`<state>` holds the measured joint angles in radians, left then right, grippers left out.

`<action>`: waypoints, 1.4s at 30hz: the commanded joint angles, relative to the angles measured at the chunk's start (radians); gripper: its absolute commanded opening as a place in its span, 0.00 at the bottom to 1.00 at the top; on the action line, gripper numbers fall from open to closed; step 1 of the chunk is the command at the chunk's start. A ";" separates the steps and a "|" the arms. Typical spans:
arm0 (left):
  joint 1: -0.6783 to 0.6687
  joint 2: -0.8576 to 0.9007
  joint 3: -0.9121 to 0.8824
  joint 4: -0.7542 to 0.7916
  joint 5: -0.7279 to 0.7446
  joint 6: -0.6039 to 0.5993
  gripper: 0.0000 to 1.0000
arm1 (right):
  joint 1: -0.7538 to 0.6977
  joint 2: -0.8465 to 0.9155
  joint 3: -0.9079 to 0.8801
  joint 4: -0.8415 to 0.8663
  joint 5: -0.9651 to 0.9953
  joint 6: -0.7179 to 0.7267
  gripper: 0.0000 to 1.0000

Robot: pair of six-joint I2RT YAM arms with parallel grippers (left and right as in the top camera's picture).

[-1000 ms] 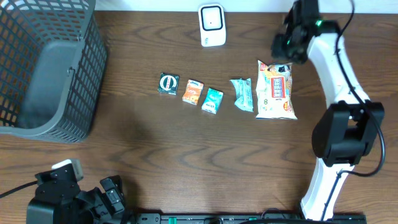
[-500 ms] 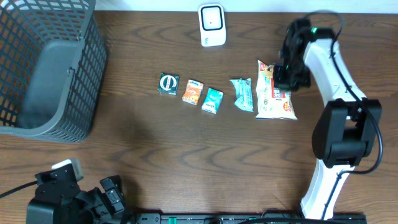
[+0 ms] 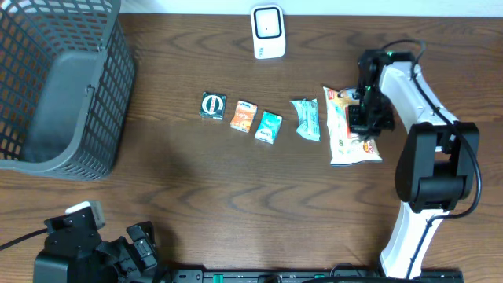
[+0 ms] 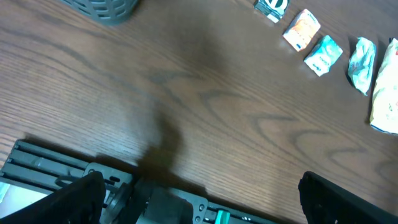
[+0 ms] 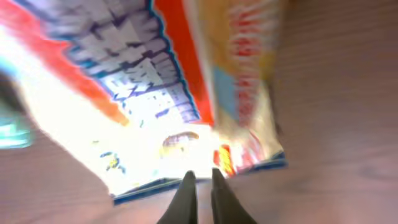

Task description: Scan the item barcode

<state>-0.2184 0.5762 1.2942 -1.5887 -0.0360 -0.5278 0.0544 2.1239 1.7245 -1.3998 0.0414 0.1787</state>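
Note:
The item under my right gripper (image 3: 360,126) is a large white, red and yellow snack bag (image 3: 346,148), lying right of centre on the table. In the right wrist view the bag (image 5: 155,93) fills the frame, and my right gripper (image 5: 200,174) is shut, its dark fingertips (image 5: 186,186) pinched together at the bag's blue bottom edge. No barcode shows. The white scanner (image 3: 268,31) stands at the back centre. My left gripper (image 4: 205,199) is open and empty, raised at the front left, far from the bag (image 4: 387,93).
A row of small packets lies left of the bag: a dark green one (image 3: 212,105), an orange one (image 3: 244,115), a teal one (image 3: 269,126) and a pale blue wrapper (image 3: 306,119). A grey mesh basket (image 3: 63,86) fills the back left corner.
My right gripper came down from above the bag's far end onto the bag and closed. The bag slid toward the front and turned slightly. The left arm did not move.

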 commanded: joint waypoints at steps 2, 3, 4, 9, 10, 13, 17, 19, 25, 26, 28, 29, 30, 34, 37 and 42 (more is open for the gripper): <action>0.004 0.001 0.000 0.000 -0.006 -0.009 0.98 | 0.000 -0.008 0.216 -0.106 0.001 0.008 0.12; 0.004 0.001 0.000 0.000 -0.006 -0.009 0.97 | 0.006 -0.008 0.240 -0.116 -0.020 0.008 0.18; 0.004 0.001 0.000 0.000 -0.006 -0.009 0.98 | 0.013 -0.008 0.256 -0.119 -0.040 0.007 0.25; 0.004 0.001 0.000 0.000 -0.006 -0.009 0.98 | 0.095 -0.006 0.229 -0.063 -0.002 0.006 0.50; 0.004 0.001 0.000 0.000 -0.006 -0.009 0.98 | 0.110 -0.006 0.217 -0.051 0.017 0.007 0.51; 0.004 0.001 0.000 0.000 -0.006 -0.009 0.98 | 0.163 -0.006 0.164 0.006 0.104 0.008 0.99; 0.004 0.001 0.000 0.000 -0.006 -0.009 0.97 | 0.227 -0.006 0.065 0.098 0.204 0.013 0.99; 0.004 0.001 0.000 0.000 -0.006 -0.009 0.98 | 0.249 -0.006 0.019 0.129 0.252 0.062 0.99; 0.004 0.001 0.000 0.000 -0.006 -0.009 0.98 | 0.275 -0.006 -0.073 0.188 0.377 0.113 0.99; 0.004 0.001 0.000 0.000 -0.006 -0.009 0.98 | 0.275 -0.006 -0.082 0.197 0.378 0.113 0.99; 0.004 0.001 0.000 0.000 -0.006 -0.009 0.98 | 0.274 -0.006 -0.095 0.209 0.368 0.113 0.94; 0.004 0.001 0.000 0.000 -0.006 -0.009 0.98 | 0.274 -0.006 -0.102 0.217 0.367 0.113 0.91; 0.004 0.001 0.000 0.000 -0.006 -0.009 0.98 | 0.274 -0.006 -0.113 0.229 0.367 0.113 0.88; 0.004 0.001 0.000 0.000 -0.006 -0.009 0.98 | 0.275 -0.006 -0.161 0.283 0.363 0.113 0.84; 0.004 0.001 0.000 0.000 -0.006 -0.009 0.97 | 0.286 -0.006 -0.215 0.343 0.353 0.113 0.83; 0.004 0.001 0.000 0.000 -0.006 -0.009 0.98 | 0.301 -0.006 -0.332 0.482 0.433 0.113 0.75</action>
<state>-0.2184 0.5762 1.2942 -1.5898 -0.0353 -0.5278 0.3424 2.1056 1.4666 -0.9657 0.4114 0.2771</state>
